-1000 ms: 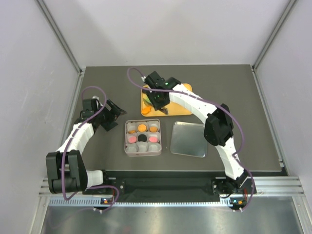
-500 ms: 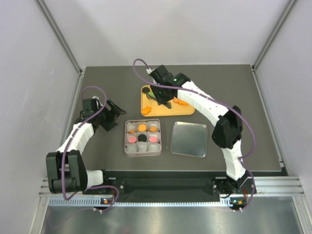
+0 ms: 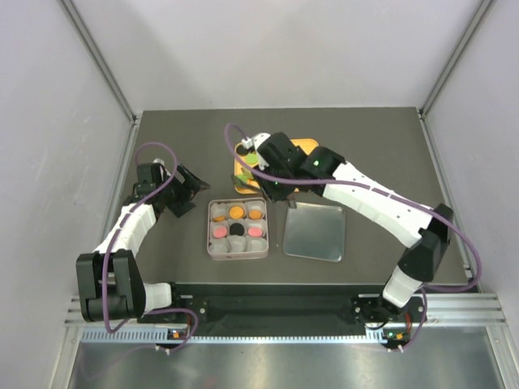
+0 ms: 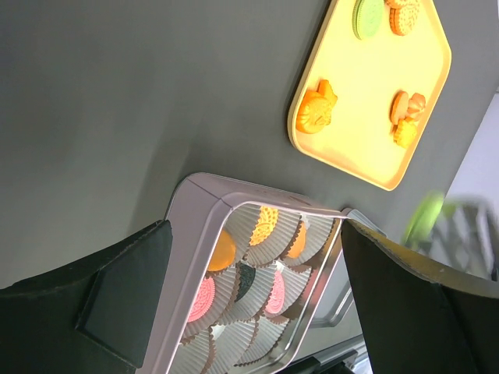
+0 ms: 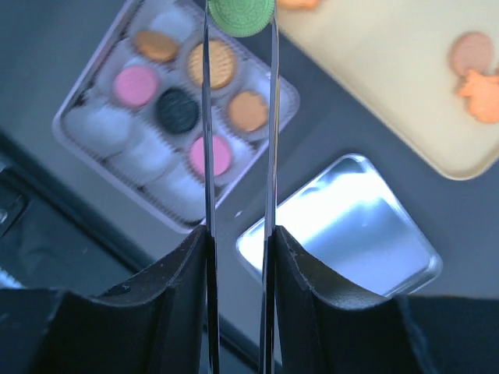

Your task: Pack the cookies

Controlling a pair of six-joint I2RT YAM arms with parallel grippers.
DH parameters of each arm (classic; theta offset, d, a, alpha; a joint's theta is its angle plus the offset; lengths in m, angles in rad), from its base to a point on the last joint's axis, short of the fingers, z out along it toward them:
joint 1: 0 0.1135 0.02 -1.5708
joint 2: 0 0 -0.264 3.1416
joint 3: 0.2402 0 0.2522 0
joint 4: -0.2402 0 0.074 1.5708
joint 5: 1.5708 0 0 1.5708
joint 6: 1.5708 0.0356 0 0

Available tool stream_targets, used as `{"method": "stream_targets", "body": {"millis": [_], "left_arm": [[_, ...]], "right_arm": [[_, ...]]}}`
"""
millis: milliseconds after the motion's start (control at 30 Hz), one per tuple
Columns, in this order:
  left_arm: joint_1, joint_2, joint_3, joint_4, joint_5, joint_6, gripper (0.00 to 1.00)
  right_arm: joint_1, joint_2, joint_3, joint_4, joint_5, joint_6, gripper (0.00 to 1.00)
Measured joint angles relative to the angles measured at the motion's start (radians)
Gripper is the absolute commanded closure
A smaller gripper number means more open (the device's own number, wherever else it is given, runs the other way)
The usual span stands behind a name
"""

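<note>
My right gripper (image 5: 238, 23) is shut on a green cookie (image 5: 242, 14), held edge-on between its thin fingertips above the far edge of the square tin (image 5: 78, 117). The tin (image 3: 212, 243) has white paper cups; some hold orange, pink and black cookies (image 5: 177, 110). More cookies (image 4: 315, 109) lie on the orange tray (image 4: 366, 117), green and orange ones. My left gripper (image 4: 257, 292) is open and empty, low beside the tin's left side (image 4: 191, 226). In the top view the right gripper (image 3: 272, 185) is between tray and tin, and the left gripper (image 3: 188, 194) is left of the tin.
The tin's silver lid (image 3: 315, 231) lies flat right of the tin, also below the gripper in the right wrist view (image 5: 343, 226). The orange tray (image 3: 302, 147) sits behind the tin. White walls enclose the dark table on three sides.
My right arm has risen from over the orange tray and shifted toward the near side, to the tin's far edge, with the green cookie in its grip. The left arm has not moved.
</note>
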Motion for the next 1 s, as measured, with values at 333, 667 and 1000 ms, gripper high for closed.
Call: {"method": "stream_targets", "body": {"millis": [333, 667, 1000], "left_arm": [[0.000, 0.002, 0.000, 0.000, 0.000, 0.000, 0.05], [0.000, 0.011, 0.000, 0.000, 0.001, 0.000, 0.06], [0.000, 0.013, 0.000, 0.001, 0.001, 0.000, 0.06]], "right_arm": [[0.208, -0.077, -0.109, -0.022, -0.066, 0.032, 0.67], [0.291, -0.044, -0.144, -0.024, -0.105, 0.063, 0.67], [0.306, -0.004, -0.155, -0.014, -0.142, 0.079, 0.66]]}}
